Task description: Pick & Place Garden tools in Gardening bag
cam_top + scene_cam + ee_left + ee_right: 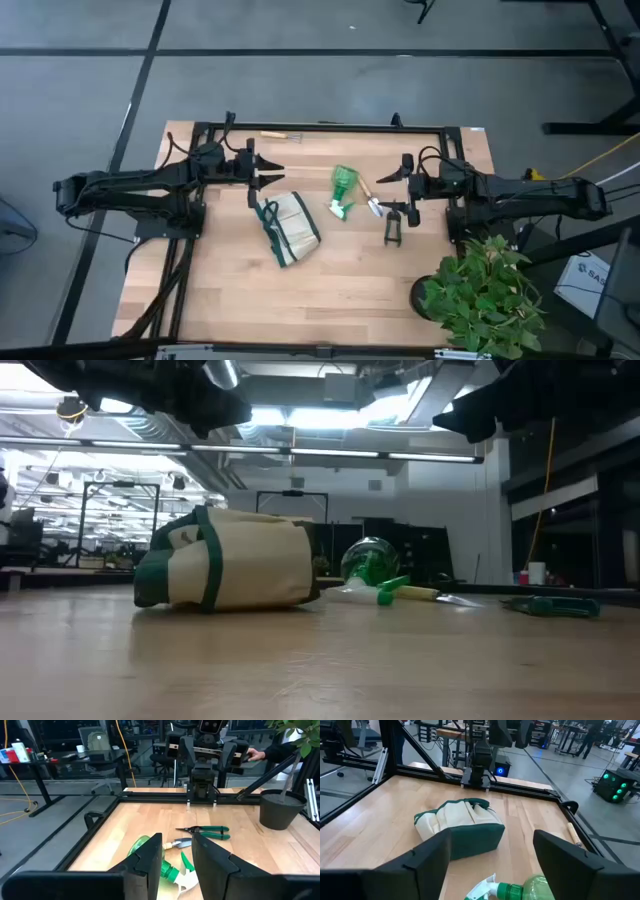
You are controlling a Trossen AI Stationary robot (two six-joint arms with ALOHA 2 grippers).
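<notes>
Nothing is bagged yet, so the step in hand looks like the first pick. The gardening bag [290, 228] is lying on its side mid-table, and the spray bottle [344, 190] is just beside it, also on its side, with the trowel [369, 199] touching or nearly touching it and the pruning shears [393, 227] a bit further toward the potted plant [485, 292]. The thin rake [283, 135] is parked well apart, up by the far frame rail. The right gripper [408, 178] is held above the table near the trowel and bottle with its fingers spread wide and nothing between them (clearly seen in its wrist view). The left gripper [262, 179] is hovering just behind the bag, fingers partly apart, empty too. Probably the bottle should be approached across its narrow neck, not the fat body, since round plastic is likely to roll or squirt out. The bag mouth will likely need to be propped open by the left arm, otherwise tools will just get pushed against floppy fabric.
</notes>
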